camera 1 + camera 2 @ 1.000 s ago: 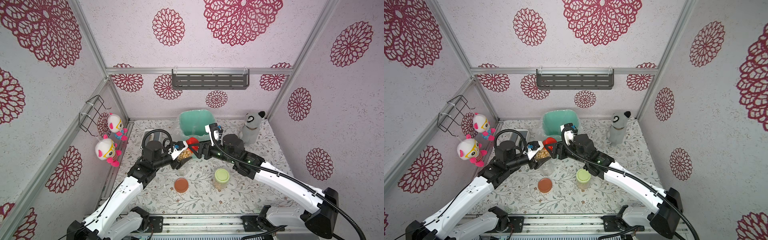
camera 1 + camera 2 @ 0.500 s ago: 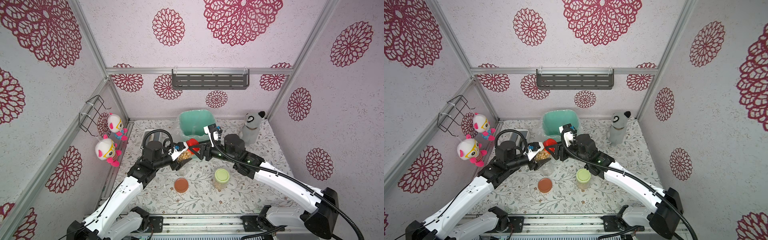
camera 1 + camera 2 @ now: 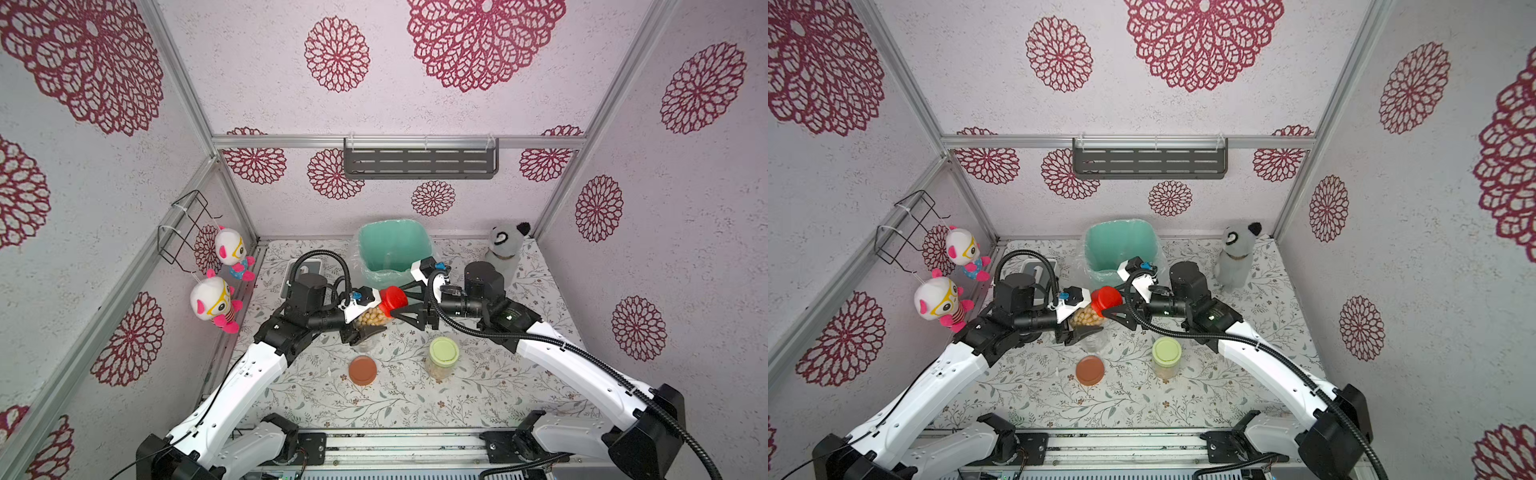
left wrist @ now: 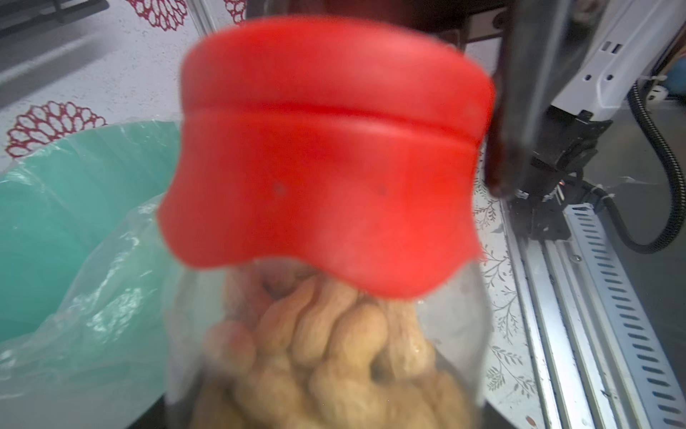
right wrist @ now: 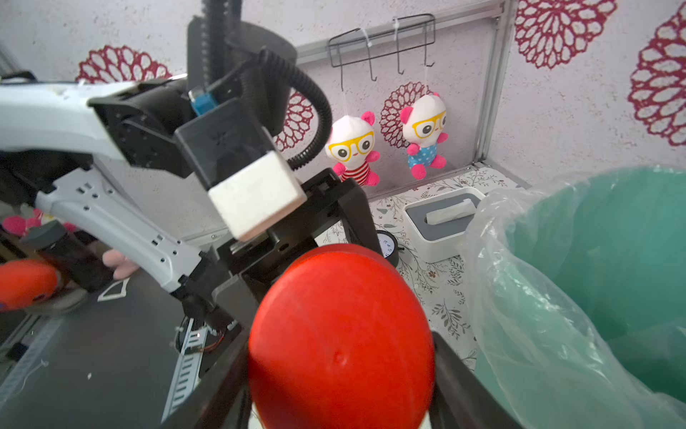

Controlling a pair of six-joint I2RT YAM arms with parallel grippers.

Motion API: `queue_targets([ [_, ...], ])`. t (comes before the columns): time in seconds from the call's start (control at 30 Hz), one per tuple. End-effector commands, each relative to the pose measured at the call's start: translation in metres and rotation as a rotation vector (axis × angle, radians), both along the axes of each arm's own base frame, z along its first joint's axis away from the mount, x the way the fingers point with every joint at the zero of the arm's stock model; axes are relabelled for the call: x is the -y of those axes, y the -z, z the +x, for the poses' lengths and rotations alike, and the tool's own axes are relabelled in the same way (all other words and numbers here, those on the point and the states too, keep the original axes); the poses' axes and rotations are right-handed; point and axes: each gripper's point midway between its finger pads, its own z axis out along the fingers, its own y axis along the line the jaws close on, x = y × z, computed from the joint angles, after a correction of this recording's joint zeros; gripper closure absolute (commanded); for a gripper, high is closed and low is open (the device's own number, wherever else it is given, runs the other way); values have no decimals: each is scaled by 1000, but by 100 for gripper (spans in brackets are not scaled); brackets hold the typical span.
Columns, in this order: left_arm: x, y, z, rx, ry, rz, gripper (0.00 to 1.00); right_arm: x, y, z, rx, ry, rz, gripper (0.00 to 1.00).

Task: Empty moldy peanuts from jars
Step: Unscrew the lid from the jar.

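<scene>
Left jaws clamping clear peanut-filled jar [image 3: 371, 318], right jaws gripping its red lid [image 3: 392, 298]; lidless jar [image 3: 368, 343] looking empty, green-lidded jar [image 3: 443, 355] waiting.

**Crowded Bin Front**

The left arm [image 3: 266, 365] and right arm [image 3: 582, 370] are meeting just in front of the bin [image 3: 370, 245], blocking that approach. Farther out, a green-lidded jar [image 3: 444, 353] and brown lid [image 3: 363, 370] are leaving open desk [image 3: 399, 399] between them.

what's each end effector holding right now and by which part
The left end effector grips the red-lidded jar by its clear body; the right end effector clamps the red lid across its sides.
</scene>
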Motion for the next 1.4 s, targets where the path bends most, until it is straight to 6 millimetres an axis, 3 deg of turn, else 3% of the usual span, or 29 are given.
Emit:
queue_targets([
  [0.0,0,-19,-10,-10,58,-48,100,12,-3,10,164,-10,-43,96],
  [0.27,2,-18,-15,-23,100,-55,100,19,-31,15,224,-32,42,96],
  [0.4,3,-19,-16,-21,105,-61,100,16,-28,11,226,-82,13,92],
  [0.57,2,-20,-9,4,76,-61,100,12,-27,19,96,-45,28,62],
  [0.63,2,-20,-6,14,64,-66,100,10,-29,22,55,-28,46,36],
  [0.7,3,-20,-3,19,53,-72,100,9,-33,22,41,-18,60,24],
  [0.8,3,-19,0,25,41,-76,100,8,-39,24,47,27,77,14],
  [1.03,1,-17,8,47,1,-80,100,11,-50,21,45,78,114,4],
  [1.23,-4,-17,22,93,-71,-75,100,18,-64,42,-103,261,189,1],
  [1.37,-8,-21,28,129,-112,-71,100,15,-57,54,-243,386,181,1],
])
